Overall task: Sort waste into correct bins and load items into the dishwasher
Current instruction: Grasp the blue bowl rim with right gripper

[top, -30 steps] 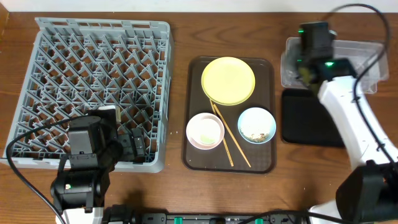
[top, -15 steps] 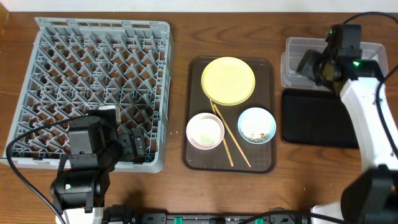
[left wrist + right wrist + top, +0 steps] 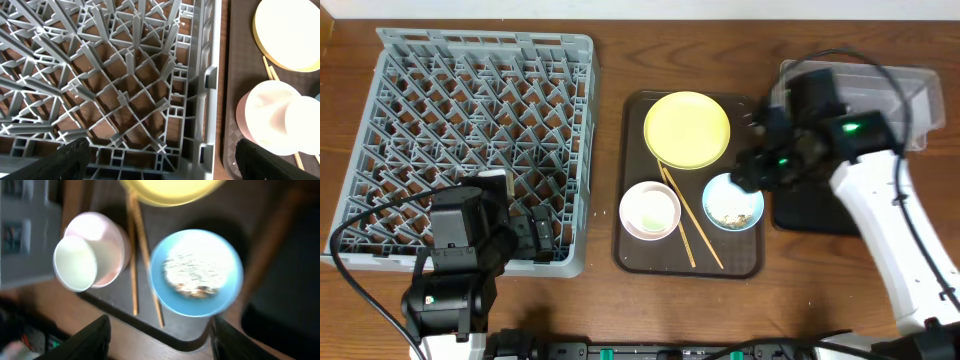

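The grey dishwasher rack (image 3: 470, 130) fills the left of the table. On the brown serving tray (image 3: 745, 262) lie a yellow plate (image 3: 687, 129), a pink bowl (image 3: 650, 211) holding a white cup (image 3: 75, 263), wooden chopsticks (image 3: 688, 222) and a light blue bowl (image 3: 733, 201) with rice-like scraps (image 3: 192, 272). My right gripper (image 3: 752, 172) hovers open just above the blue bowl (image 3: 196, 272), nothing between its fingers. My left gripper (image 3: 535, 235) stands open over the rack's near right corner (image 3: 200, 125).
A clear tub (image 3: 918, 110) sits at the back right, and a shallow black tray (image 3: 810, 212) lies just in front of it, partly under my right arm. The brown tray's rim (image 3: 165, 335) runs below the blue bowl.
My right arm has swung from above the clear tub leftward and nearer, to over the blue bowl, and its jaws have opened. The left arm has not moved.
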